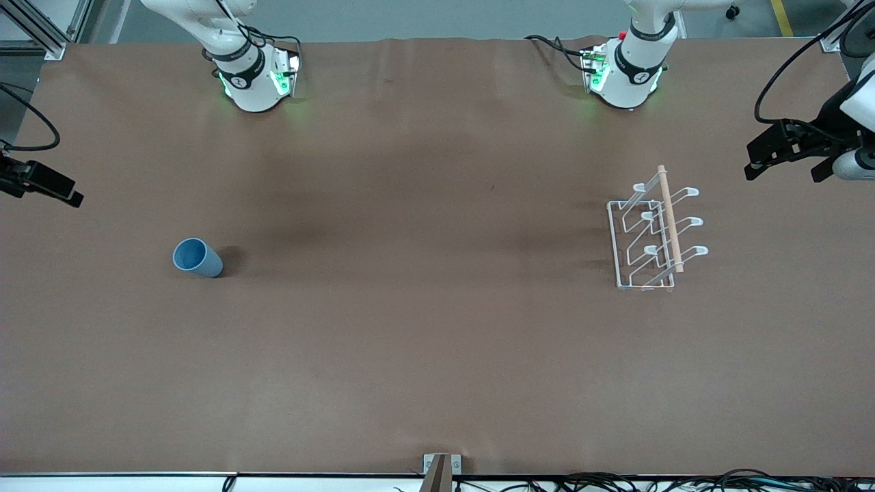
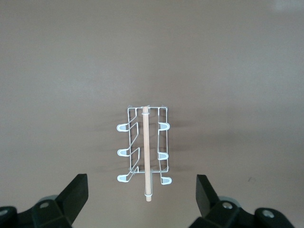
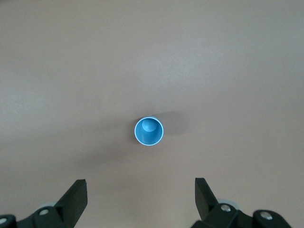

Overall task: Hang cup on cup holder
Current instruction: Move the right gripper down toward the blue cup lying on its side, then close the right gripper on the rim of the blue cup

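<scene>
A: Now, what is the front view giving us that the wrist views are not?

B: It is showing both task things together. The cup (image 1: 197, 257) is standing upright on the desk (image 1: 424, 328) toward the right arm's end, its mouth facing up. The cup holder (image 1: 653, 232) is standing toward the left arm's end, well apart from the cup. The two white arm bases are sitting along the edge of the desk farthest from the front camera.

A: And the pincers?

B: The left pincer (image 1: 786, 154) is hanging over the left arm's end of the desk, near the cup holder but not touching it. The right pincer (image 1: 48, 188) is hanging at the right arm's end, apart from the cup. Both arms are waiting.

A: What are the wrist views adding?

B: The left wrist view is looking straight down on the cup holder (image 2: 145, 149), so its six white loops and the wooden dowel (image 2: 147, 154) on top are showing clearly. The left pincer (image 2: 142, 194) has its fingers (image 2: 76, 190) spread wide and is holding nothing. The right wrist view is looking into the cup (image 3: 148, 131), showing the darker blue inside. The right pincer (image 3: 141, 194) is also spread wide and empty.

A: And the surface, the room?

B: A plain brown covering is lying over the desk, with faint creases. Grey floor is showing past the bases, and black cables (image 1: 615, 482) are running along the edge nearest the front camera.
</scene>
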Tool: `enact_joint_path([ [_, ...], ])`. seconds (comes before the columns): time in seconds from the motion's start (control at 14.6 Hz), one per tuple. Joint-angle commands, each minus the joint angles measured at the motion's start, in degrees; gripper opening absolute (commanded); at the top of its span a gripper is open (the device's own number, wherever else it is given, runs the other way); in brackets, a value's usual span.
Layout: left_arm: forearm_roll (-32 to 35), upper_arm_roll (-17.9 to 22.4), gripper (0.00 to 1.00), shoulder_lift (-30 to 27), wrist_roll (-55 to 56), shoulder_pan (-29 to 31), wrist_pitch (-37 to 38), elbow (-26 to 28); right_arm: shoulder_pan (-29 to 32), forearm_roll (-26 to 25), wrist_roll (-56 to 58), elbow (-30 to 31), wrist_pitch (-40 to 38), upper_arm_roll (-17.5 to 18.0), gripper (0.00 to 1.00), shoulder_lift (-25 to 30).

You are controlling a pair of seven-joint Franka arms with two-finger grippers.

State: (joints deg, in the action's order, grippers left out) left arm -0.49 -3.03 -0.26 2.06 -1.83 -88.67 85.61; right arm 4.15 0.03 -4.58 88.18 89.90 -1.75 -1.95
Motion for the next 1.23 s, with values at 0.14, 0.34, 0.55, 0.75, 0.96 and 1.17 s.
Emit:
enact_joint_path([
  [0.14,0.5,-0.3,1.0,-0.5,0.3,0.2,0.1,0.0,0.3,0.1,1.7,3.4,0.1,0.2,1.0,1.5],
  [0.34,0.5,-0.3,1.0,-0.5,0.3,0.2,0.1,0.0,0.5,0.1,2.6,5.6,1.0,0.2,1.0,1.2],
  [0.55,0.5,-0.3,1.0,-0.5,0.3,0.2,0.1,0.0,0.4,0.1,2.6,9.2,4.9,0.2,1.0,0.3],
  [0.75,0.5,-0.3,1.0,-0.4,0.3,0.2,0.0,0.0,0.5,-1.1,5.2,16.0,13.6,0.1,1.0,-1.0],
  [0.96,0.5,-0.3,1.0,-0.4,0.3,0.3,0.0,0.0,1.0,-2.3,7.6,20.7,20.1,0.0,1.0,-3.1],
  [1.17,0.5,-0.3,1.0,-0.4,0.3,0.3,0.0,0.1,2.1,-3.1,12.5,28.4,31.6,-0.3,1.0,-4.6],
])
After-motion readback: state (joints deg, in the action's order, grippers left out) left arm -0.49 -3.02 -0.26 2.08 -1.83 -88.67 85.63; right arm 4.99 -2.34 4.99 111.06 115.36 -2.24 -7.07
